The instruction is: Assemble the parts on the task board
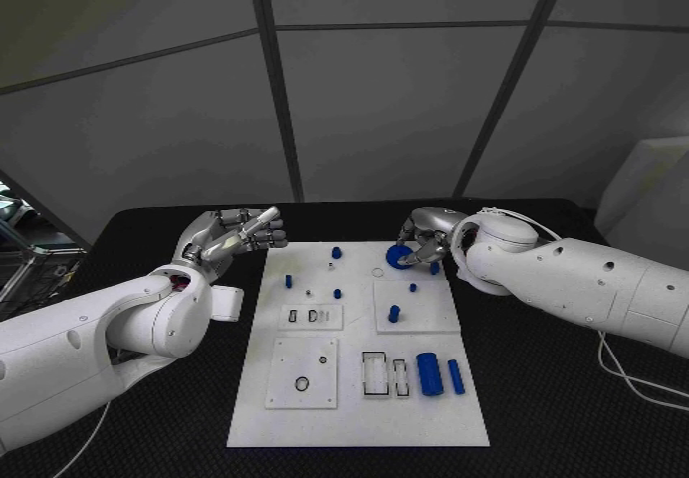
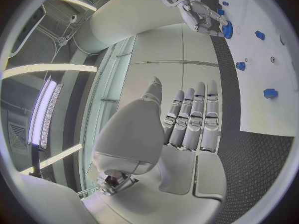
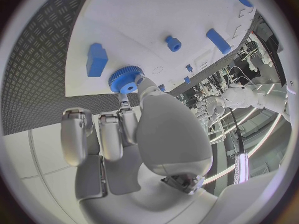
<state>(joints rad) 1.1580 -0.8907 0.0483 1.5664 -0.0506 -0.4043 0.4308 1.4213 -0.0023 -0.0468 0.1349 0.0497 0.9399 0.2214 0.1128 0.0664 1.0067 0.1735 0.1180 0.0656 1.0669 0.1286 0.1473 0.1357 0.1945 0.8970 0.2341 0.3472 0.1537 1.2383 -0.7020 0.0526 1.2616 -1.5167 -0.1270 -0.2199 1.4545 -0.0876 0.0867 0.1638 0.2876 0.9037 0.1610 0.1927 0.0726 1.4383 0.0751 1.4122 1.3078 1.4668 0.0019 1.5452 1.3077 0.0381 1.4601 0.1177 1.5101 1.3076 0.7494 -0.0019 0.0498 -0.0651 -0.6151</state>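
Right hand [image 1: 419, 242] pinching blue gear [image 1: 398, 256] over task board [image 1: 359, 418] far edge; teeth showing in right wrist view. Left hand [image 1: 237, 234] hovering beside board's far-left corner, fingers [image 2: 193, 117] together, holding nothing.

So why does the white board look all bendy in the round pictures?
In both wrist views a fisheye lens curves straight edges, so the task board bows beside the blue gear that the right hand holds. In the head view the board's edges run straight.
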